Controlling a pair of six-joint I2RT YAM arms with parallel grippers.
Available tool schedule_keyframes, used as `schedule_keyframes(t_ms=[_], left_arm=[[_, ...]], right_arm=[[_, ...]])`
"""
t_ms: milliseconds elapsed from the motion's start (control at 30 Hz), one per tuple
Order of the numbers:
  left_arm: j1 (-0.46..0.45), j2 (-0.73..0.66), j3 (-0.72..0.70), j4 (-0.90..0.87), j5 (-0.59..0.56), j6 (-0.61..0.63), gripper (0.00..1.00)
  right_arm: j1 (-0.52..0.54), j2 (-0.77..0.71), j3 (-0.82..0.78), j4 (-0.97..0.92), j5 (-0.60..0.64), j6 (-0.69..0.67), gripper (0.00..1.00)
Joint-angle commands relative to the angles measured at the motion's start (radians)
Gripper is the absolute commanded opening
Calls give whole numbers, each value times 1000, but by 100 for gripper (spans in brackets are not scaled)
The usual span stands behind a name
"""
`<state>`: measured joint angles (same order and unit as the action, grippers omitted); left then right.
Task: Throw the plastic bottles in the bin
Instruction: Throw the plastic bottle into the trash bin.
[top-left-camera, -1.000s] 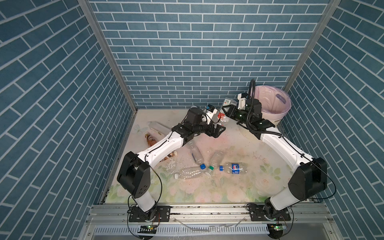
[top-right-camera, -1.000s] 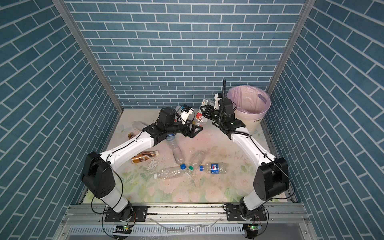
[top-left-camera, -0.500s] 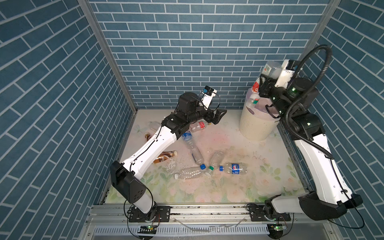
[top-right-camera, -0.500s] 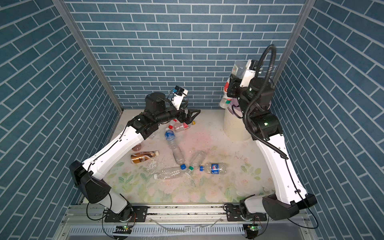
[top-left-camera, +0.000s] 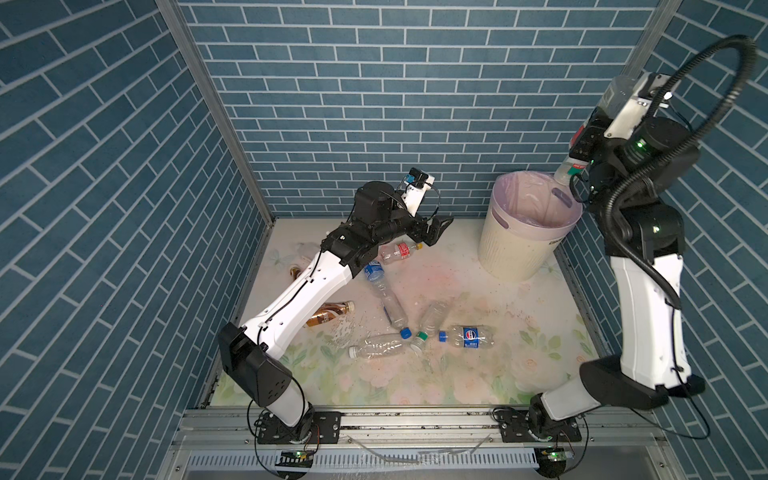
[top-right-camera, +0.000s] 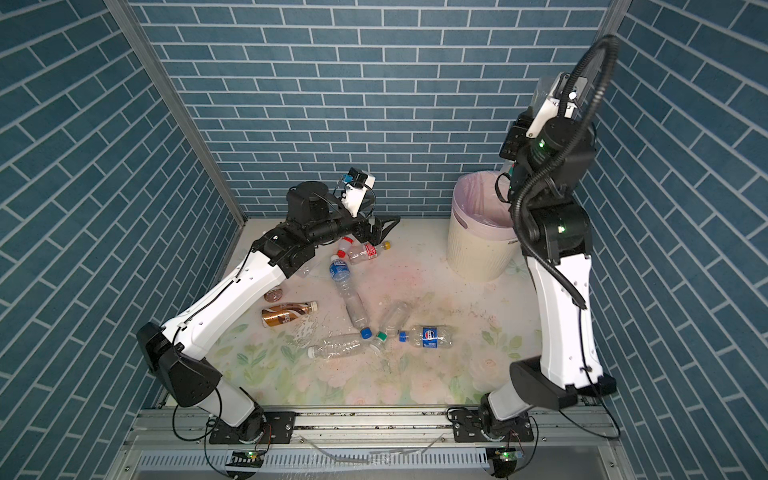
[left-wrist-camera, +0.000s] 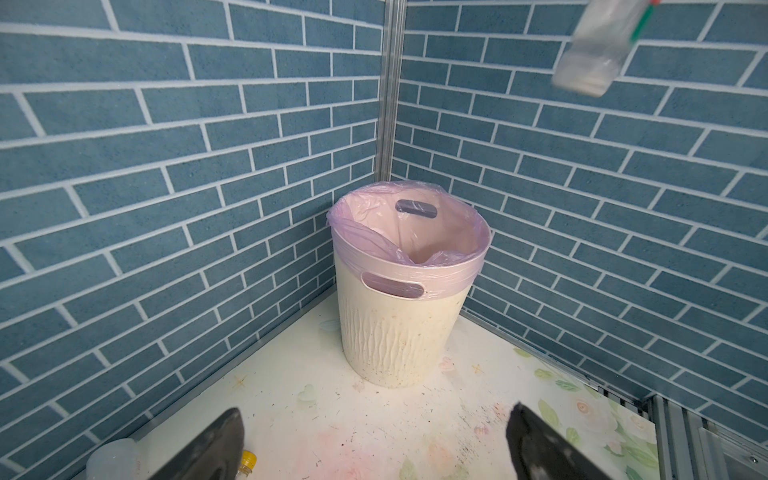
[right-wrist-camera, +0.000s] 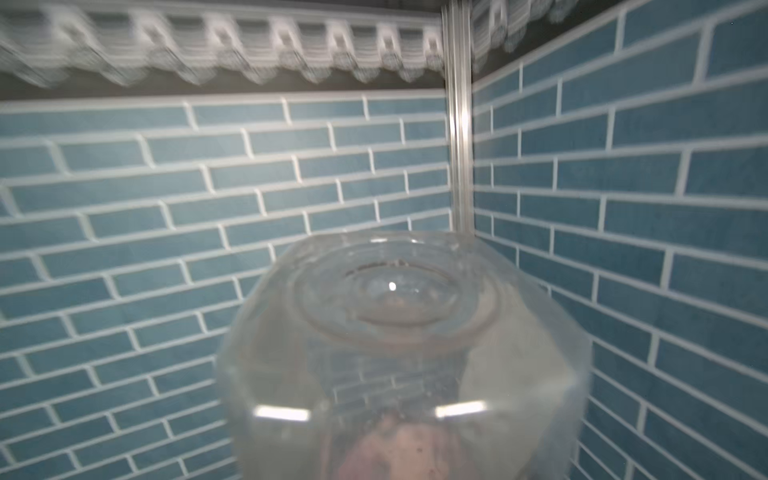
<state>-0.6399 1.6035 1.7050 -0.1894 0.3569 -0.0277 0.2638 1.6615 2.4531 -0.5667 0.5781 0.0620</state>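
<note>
Brick wall (top-left-camera: 415, 104): bottle (top-left-camera: 565, 174) now aloft

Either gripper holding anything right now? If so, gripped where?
Right gripper holds a clear bottle by its body, neck end free, up near the bin; exact contact is hidden. Left gripper is open, empty.

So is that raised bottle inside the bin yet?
Out: the clear bottle hangs in the air, higher than the bin and not touching it.

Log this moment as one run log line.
right fingers: shut on clear plastic bottle, raised near round cream ribbed bin | left fingers: open, empty | floor: loose bottles
</note>
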Motion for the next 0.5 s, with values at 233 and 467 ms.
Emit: schedule_keyframes(t_ms=[233,467], left_arm=[[-4,8,-40,-9,44,-37,99],[-3,19,-53,-20,34,-51,99]], right_arm=[[-85,218,202,-451,-36,139,94],[-82,117,88,-378,-127,139,99]])
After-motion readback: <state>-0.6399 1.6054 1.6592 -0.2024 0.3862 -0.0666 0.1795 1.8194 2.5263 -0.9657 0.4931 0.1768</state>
